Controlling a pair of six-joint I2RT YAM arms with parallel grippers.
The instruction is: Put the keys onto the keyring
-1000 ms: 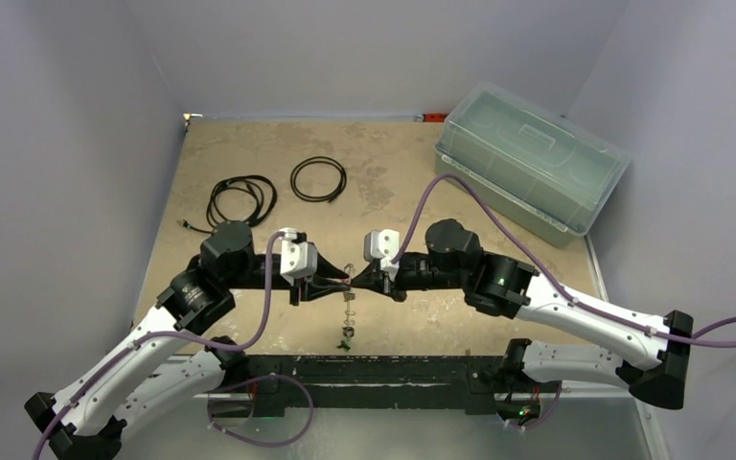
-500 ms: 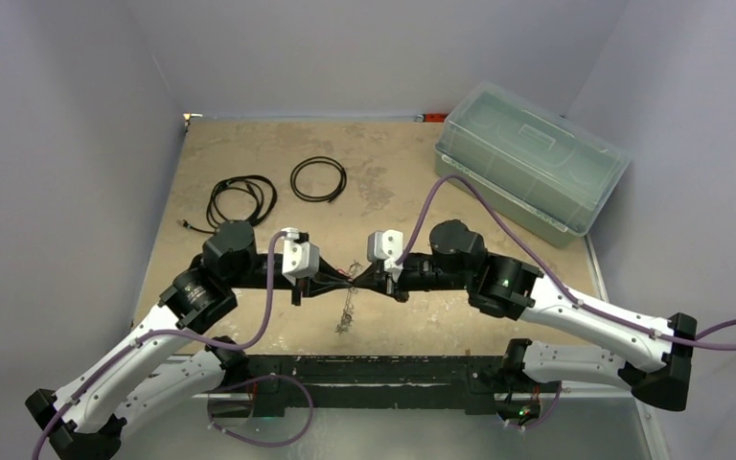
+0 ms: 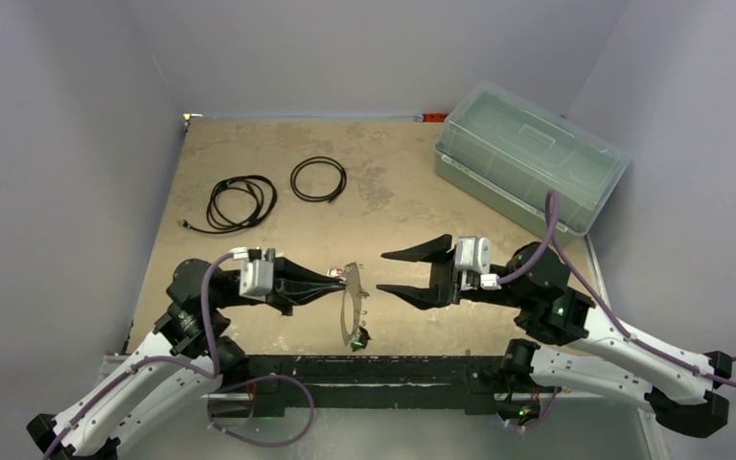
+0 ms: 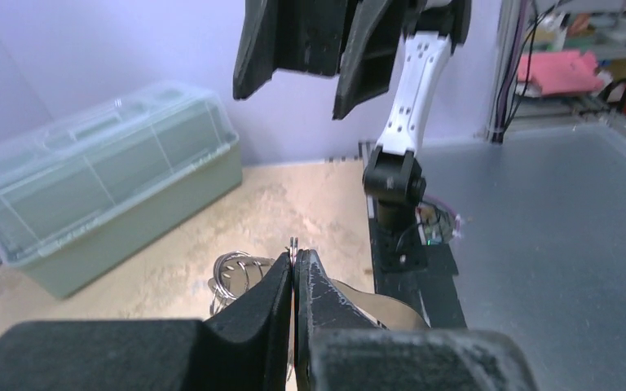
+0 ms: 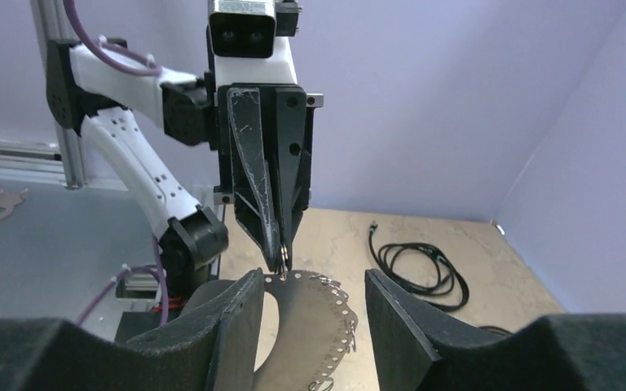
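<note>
Cable coils [image 3: 318, 179] and lidded box [image 3: 530, 168] sit well beyond clamped keyring [image 3: 350, 299]

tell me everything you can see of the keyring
The keyring is a thin, pale silvery oval loop, metal by its look, with a bumpy, chain-like edge. The shut left gripper pinches its top, and it droops toward the table's near edge. A small dark piece, maybe a key, sits at its lower end. The open right gripper stands apart from it.
</note>
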